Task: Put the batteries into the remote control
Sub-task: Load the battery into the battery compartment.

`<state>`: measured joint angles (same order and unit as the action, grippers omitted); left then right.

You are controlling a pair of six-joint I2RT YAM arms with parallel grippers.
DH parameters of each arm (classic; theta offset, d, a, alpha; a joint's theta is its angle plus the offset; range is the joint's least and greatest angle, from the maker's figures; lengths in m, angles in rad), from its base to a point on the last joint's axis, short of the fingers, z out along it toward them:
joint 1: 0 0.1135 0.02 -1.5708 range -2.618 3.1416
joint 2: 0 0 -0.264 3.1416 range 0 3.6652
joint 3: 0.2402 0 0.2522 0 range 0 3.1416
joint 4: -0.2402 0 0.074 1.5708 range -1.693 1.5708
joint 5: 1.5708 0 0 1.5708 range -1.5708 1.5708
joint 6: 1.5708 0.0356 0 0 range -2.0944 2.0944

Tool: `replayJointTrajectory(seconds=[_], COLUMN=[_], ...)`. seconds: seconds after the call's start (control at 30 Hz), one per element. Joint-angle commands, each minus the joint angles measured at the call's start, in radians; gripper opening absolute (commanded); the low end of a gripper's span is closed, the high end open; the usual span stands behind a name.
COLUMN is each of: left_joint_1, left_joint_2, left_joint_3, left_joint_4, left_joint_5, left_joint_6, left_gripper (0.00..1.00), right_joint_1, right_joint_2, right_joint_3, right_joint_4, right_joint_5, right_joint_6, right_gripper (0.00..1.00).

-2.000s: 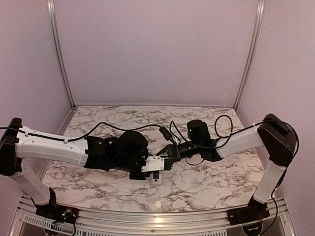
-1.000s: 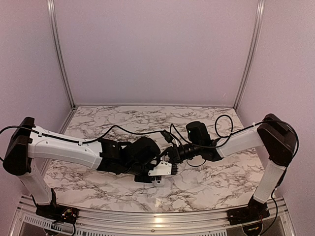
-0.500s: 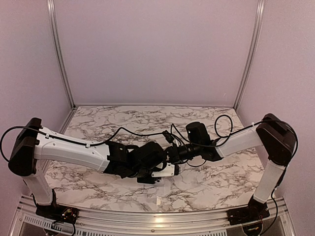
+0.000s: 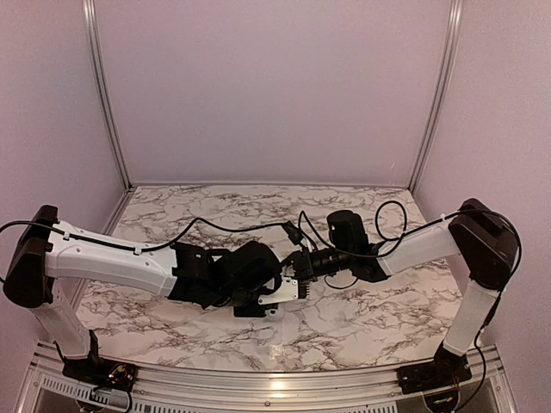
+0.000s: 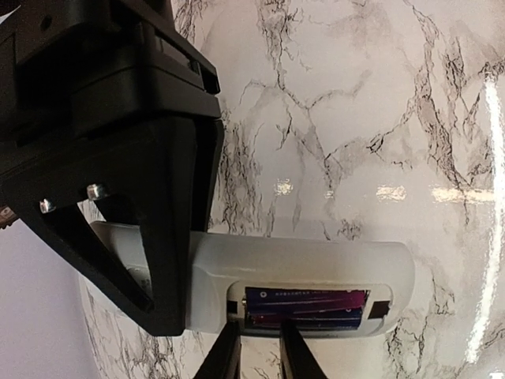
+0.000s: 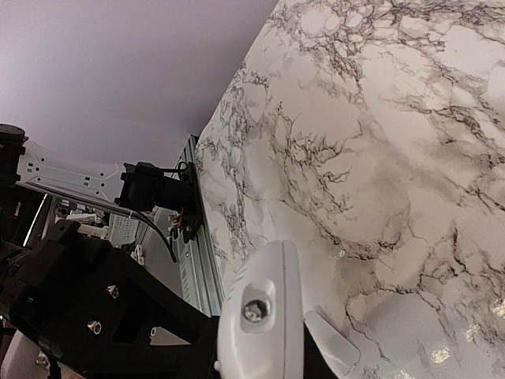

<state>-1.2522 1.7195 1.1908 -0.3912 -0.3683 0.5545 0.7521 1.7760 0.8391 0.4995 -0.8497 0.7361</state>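
Low in my left wrist view, the remote control [image 5: 316, 264] lay crosswise over the marble table [image 5: 355, 118], its bay uncovered and the batteries [image 5: 304, 304] showing purple inside. My right gripper [image 4: 295, 274] clamped the remote's left end. My left gripper [image 5: 259, 339] held nothing: fingers slightly parted, tips at the bay's lower edge.
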Motion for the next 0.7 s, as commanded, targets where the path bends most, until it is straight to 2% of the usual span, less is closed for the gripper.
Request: replayJointTrajectory(seconds=[0.0, 0.27, 0.5, 0.67], left_joint_1=[0.022, 0.032, 0.044, 0.052], left_joint_2=[-0.018, -0.127, -0.236, -0.253], left_joint_3=[-0.031, -0.081, -0.172, -0.198], left_joint_4=[0.001, 0.065, 0.165, 0.230], left_joint_5=[-0.011, 0.042, 0.210, 0.314], left_joint_6=[-0.027, -0.022, 0.004, 0.025], left_gripper=[0.20, 0.24, 0.27, 0.27], right_joint_1=[0.003, -0.007, -0.007, 0.003], right_joint_2=[-0.035, -0.020, -0.016, -0.018], right_joint_3=[0.011, 0.007, 0.020, 0.030], right_joint_4=[0.116, 0.112, 0.097, 0.089], right_joint_5=[-0.094, -0.092, -0.094, -0.092], right_joint_6=[0.017, 0.005, -0.005, -0.008], right_gripper=[0.00, 0.00, 0.00, 0.00])
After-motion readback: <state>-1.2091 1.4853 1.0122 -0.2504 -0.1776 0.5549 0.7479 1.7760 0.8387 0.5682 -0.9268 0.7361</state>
